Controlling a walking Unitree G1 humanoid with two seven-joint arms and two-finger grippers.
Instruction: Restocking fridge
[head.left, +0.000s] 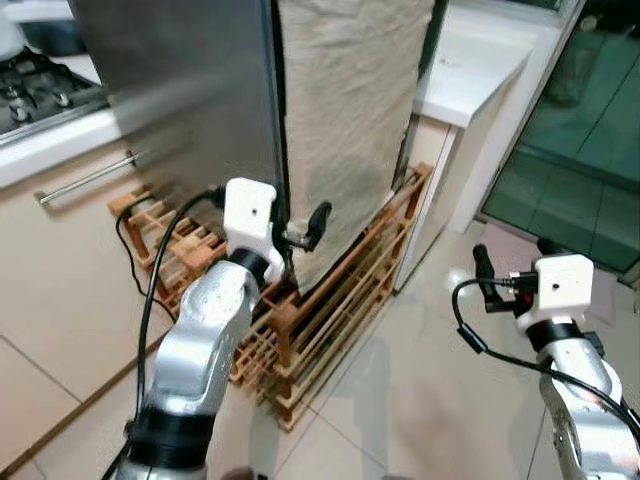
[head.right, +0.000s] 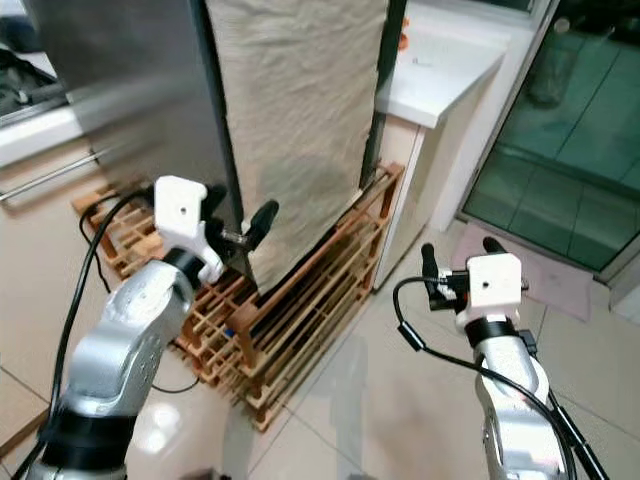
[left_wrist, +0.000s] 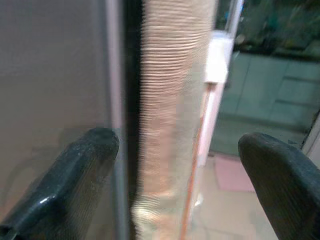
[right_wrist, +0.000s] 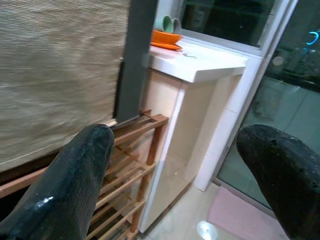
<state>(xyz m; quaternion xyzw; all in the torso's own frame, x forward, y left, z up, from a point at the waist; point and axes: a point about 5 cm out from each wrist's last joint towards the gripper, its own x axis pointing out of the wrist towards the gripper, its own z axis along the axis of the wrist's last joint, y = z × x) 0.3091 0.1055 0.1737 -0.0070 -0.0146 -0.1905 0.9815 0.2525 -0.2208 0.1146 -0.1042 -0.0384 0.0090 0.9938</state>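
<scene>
The left end effector (head.left: 300, 232) is hovering spread wide and holding nothing, straddling the upright free edge of the steel fridge door (head.left: 190, 100) just ahead, while the right end effector (head.left: 482, 270), also parted and bare, is hanging well apart.

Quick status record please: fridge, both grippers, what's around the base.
fridge: steel door closed, beige cloth hanging down its side
left gripper: open, raised at the door's edge
right gripper: open, held over the tiled floor, holding nothing
base: wooden rack under the fridge
right of the fridge: white counter
</scene>
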